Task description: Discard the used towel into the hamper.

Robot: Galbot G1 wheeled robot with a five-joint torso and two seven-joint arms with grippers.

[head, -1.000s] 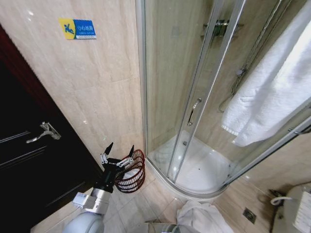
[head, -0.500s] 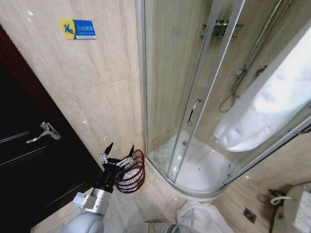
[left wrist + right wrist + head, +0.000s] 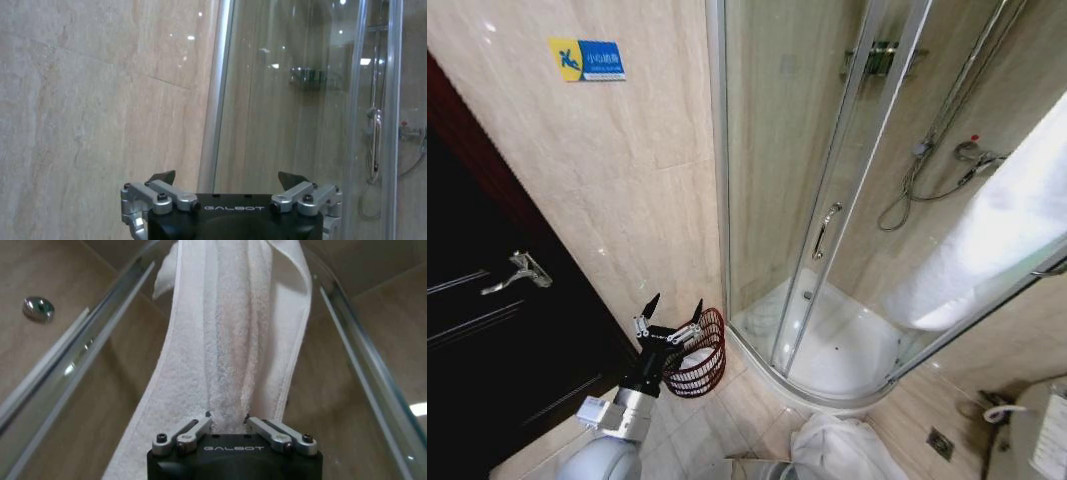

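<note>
Two arms split the job: in head view the left gripper [image 3: 670,306] hangs with jaws spread, empty, just beside the hamper [image 3: 699,357] on the floor by the shower base, while the towel [image 3: 1002,240] hangs far off at the robot's right, blurred, long axis running down-left. Left wrist view: same gripper [image 3: 227,179] wide apart, facing wall & shower glass. Right wrist view: right gripper [image 3: 227,416] pinched on the towel [image 3: 230,340], which stretches away lengthwise, so I'd judge the hamper lies well to the left & below it.
</note>
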